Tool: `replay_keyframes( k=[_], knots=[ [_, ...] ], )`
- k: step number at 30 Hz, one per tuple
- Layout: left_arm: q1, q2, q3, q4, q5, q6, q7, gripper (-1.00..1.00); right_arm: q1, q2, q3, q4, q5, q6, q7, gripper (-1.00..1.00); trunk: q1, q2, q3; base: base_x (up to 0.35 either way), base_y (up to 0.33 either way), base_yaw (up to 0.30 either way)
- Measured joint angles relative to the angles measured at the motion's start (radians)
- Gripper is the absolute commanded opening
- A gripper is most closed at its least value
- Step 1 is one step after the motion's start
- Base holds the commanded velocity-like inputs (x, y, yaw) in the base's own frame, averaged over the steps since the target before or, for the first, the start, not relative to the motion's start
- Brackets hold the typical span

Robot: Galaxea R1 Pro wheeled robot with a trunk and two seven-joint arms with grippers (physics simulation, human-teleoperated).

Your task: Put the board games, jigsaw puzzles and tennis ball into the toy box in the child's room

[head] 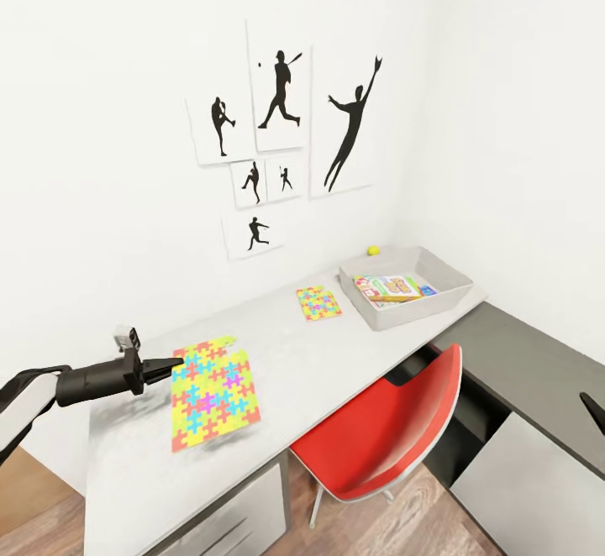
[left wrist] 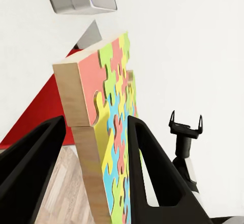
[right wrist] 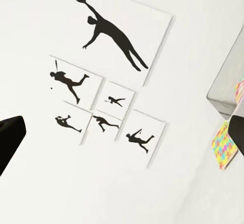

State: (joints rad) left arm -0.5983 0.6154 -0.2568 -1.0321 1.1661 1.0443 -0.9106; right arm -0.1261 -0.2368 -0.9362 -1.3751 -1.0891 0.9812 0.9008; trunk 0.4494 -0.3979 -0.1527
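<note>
The head camera looks forward and down from above the desk [head: 336, 354], toward the room's corner. The left wrist camera sits very close behind the left hand [left wrist: 96, 148], facing along the large jigsaw puzzle [left wrist: 114, 132] edge-on. The right wrist camera faces the wall prints [right wrist: 107, 82] from farther off. All three views share the desk's far end.

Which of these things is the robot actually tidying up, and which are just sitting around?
Job:
large jigsaw puzzle, at the left gripper
small jigsaw puzzle
tennis ball
toy box holding board games
table

Just there:
red chair
baseball silhouette pictures
dark shelf unit
</note>
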Motion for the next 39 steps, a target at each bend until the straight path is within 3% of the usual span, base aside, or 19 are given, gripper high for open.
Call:
replay_keyframes(
  k=[11, 28, 32, 35, 37, 39],
  knots=[
    [0.0, -0.002, -0.003, -0.001, 0.0, 0.0, 0.002, -1.0, 0.0, 0.001, 0.0, -0.006, -0.001, 0.001, 0.003, 1.0, 0.0, 0.0, 0.002, 0.02, -0.026, -0.033],
    [0.0, -0.003, -0.003, -0.002, -0.003, -0.003, 0.006, -1.0, 0.0, 0.001, 0.005, -0.011, -0.001, 0.002, 0.006, 1.0, 0.0, 0.0, 0.013, 0.151, -0.296, -0.072],
    [0.0, -0.004, -0.003, -0.002, -0.003, -0.003, 0.007, -1.0, 0.0, 0.001, 0.013, -0.066, 0.0, 0.002, -0.001, 1.0, 0.0, 0.0, 0.013, 0.185, -0.307, 0.0],
    [0.0, -0.004, -0.003, -0.003, -0.003, -0.003, 0.006, -1.0, 0.0, 0.0, 0.057, -0.163, 0.038, 0.009, -0.03, 1.0, 0.0, 0.0, 0.013, 0.179, -0.285, 0.0],
    [0.0, -0.004, -0.003, -0.003, -0.003, -0.003, 0.006, -1.0, -0.001, -0.005, 0.134, -0.198, 0.085, 0.017, -0.072, 1.0, 0.0, 0.0, 0.013, 0.133, -0.183, 0.0],
    [0.0, -0.004, -0.003, -0.008, -0.002, -0.003, 0.007, -1.0, -0.003, -0.012, 0.231, -0.212, 0.149, 0.027, -0.176, 1.0, 0.0, 0.0, 0.013, 0.059, -0.081, 0.0]
  ],
)
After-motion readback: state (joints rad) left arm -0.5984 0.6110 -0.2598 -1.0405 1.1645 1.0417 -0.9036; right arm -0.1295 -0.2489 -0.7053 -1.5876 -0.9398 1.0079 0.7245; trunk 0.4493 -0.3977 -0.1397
